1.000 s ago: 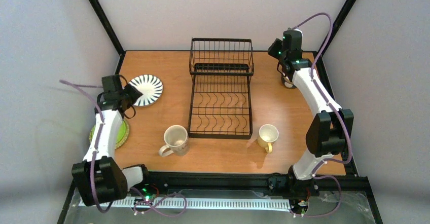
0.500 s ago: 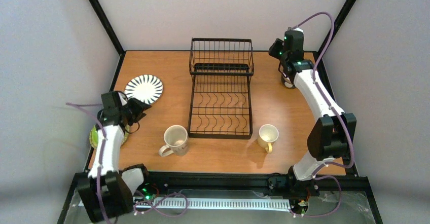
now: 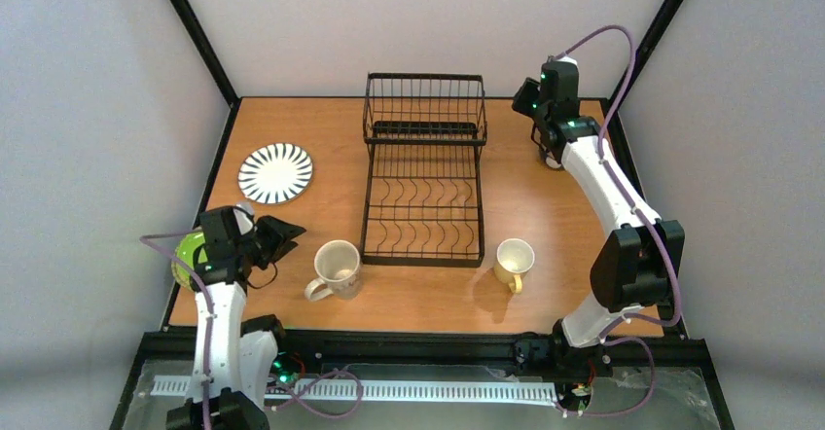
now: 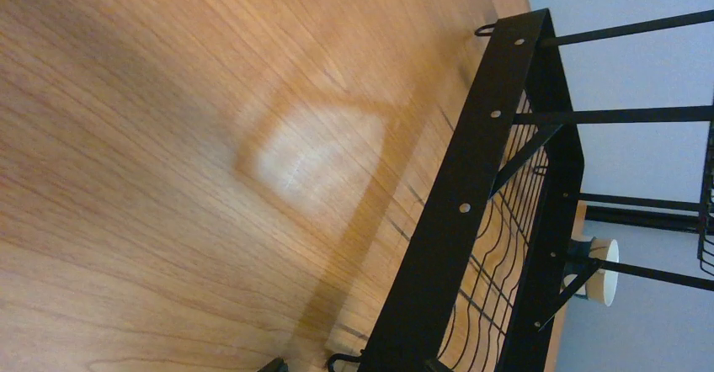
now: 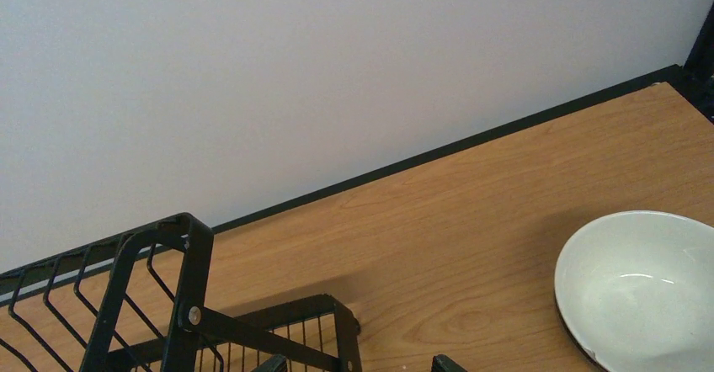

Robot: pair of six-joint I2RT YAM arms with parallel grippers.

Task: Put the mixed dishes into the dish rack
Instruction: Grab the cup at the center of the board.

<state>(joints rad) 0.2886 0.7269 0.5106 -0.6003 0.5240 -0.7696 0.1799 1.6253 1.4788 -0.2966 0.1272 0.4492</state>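
Left claw [image 3: 291,242] hangs off the near left corner of the dish rack [image 3: 424,182]. In the top view its fingers look spread with nothing between them, and they point toward the cream mug [image 3: 337,268]. That mug stands upright on the surface [image 3: 311,128] just beside the same rack corner, handle turned away from the rack. Right claw [image 5: 358,364] is by the rack's far right corner, next to the taller basket end, fingertips apart and empty. A cream bowl [image 5: 640,284] sits just beyond it, on the side away from the rack. The yellow mug [image 3: 513,260] stands upright just right of the rack's near right corner. Left of the rack, the black-and-white striped plate [image 3: 276,172] lies flat. The lime-green plate [image 3: 187,253] lies farther left, partly hidden by the left arm [image 3: 219,304].
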